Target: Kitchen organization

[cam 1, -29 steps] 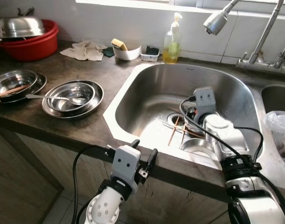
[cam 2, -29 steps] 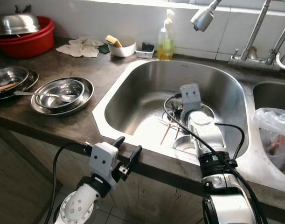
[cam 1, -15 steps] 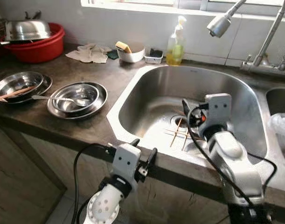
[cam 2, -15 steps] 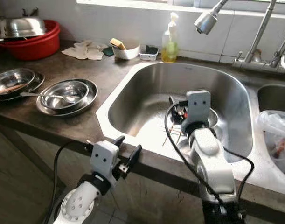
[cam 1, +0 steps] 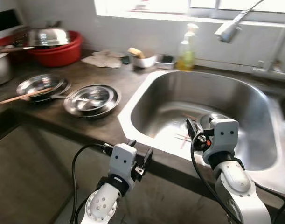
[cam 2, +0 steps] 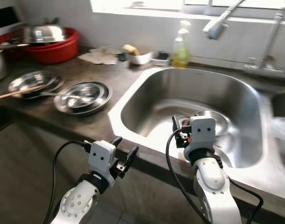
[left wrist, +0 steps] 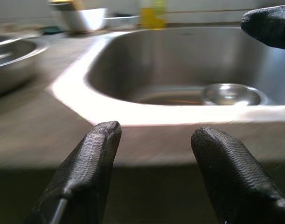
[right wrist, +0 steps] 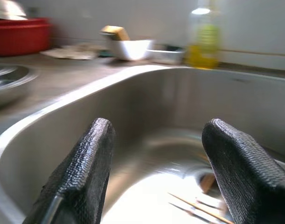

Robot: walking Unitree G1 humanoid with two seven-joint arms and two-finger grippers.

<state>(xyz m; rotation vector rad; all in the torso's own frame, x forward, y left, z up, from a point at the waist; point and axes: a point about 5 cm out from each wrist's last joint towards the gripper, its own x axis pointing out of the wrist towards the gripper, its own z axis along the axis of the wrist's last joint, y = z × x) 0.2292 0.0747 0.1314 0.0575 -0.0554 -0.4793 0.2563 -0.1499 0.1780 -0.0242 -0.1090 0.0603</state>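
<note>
both grippers open and empty, right gripper (right wrist: 154, 172) over stainless steel sink (cam 1: 147, 93); thin wooden chopsticks (right wrist: 198, 207) left inside, looks barely started, left gripper (left wrist: 156, 175) idle

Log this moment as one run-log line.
left tool: open, empty, before counter edge | right tool: open, empty, over sink | chopsticks: in sink | bowls: on counter

A dark counter (cam 1: 109, 77) carries a sink (cam 1: 147, 91) at 3 o'clock, stacked steel bowls (cam 1: 92, 99) at 9, more bowls (cam 1: 39, 85) beyond, a red basin (cam 1: 58, 52) at 10, and a rag (cam 1: 105, 59), white dish (cam 1: 143, 59) and soap bottle (cam 1: 187, 44) toward 12.
</note>
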